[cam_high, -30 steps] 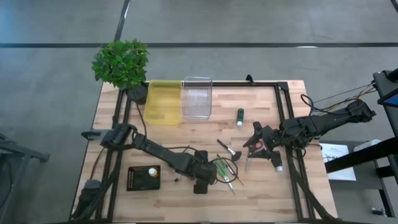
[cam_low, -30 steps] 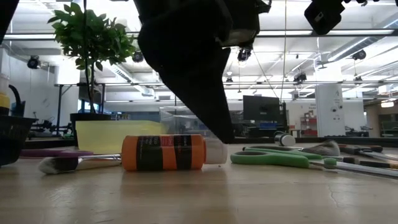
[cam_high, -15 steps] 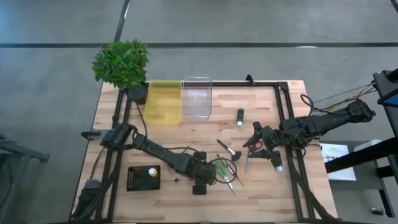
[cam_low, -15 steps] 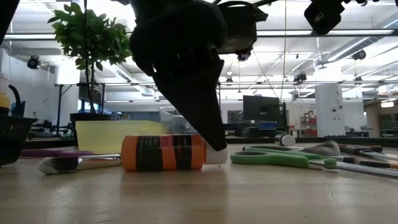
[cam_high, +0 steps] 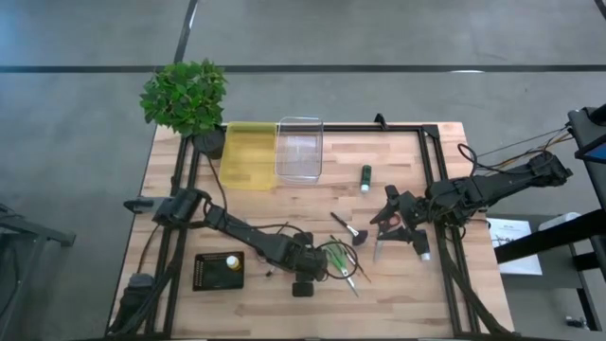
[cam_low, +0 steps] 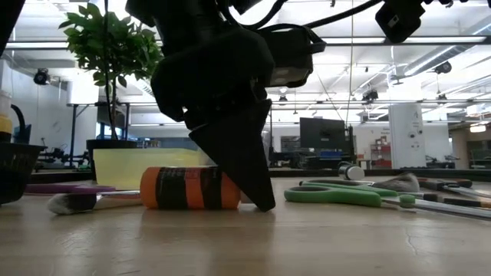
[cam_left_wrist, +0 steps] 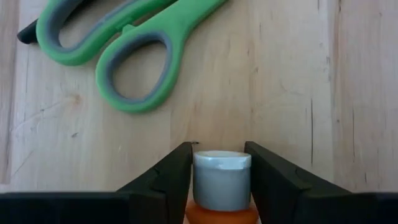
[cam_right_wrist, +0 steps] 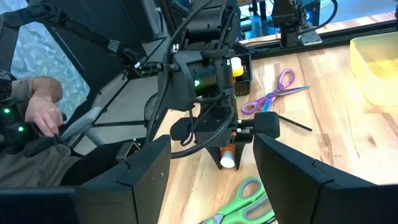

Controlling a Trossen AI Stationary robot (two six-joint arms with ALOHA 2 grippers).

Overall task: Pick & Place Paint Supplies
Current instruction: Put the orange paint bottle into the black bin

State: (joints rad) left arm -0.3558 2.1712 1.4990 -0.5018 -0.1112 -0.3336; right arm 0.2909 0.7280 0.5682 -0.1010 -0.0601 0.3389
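An orange paint bottle (cam_low: 188, 188) with a black label lies on its side on the table near the front. Its white cap (cam_left_wrist: 222, 177) sits between the fingers of my left gripper (cam_left_wrist: 219, 149), which is closing on it. In the high view the left gripper (cam_high: 307, 269) is beside the green scissors (cam_high: 341, 254). My right gripper (cam_high: 393, 223) hangs open above the table's right part, holding nothing. A green paint bottle (cam_high: 365, 177) and a dark-handled brush (cam_high: 346, 228) lie apart on the wood. My left gripper has the orange bottle's white cap (cam_left_wrist: 222, 163) between its two fingers, one finger (cam_left_wrist: 177, 171) on each side of it. The fingers come steeply from above, slanting down. The bottle lies on its side on the table, its orange body (cam_left_wrist: 221, 214) toward the wrist.
Green scissors (cam_left_wrist: 134, 50) lie just beyond the cap. Purple scissors (cam_right_wrist: 273, 93) and a brush (cam_low: 73, 202) lie to the left. A black tray (cam_high: 202, 272) holds a yellow bottle. A clear bin (cam_high: 299, 148), a yellow bin (cam_high: 248, 154) and a plant (cam_high: 185, 95) stand at the back.
My left gripper has sunk toward the table onto the cap end of the orange bottle; in the low view its finger now covers the cap. The bottle has slid a little toward the table's left, still lying on its side.
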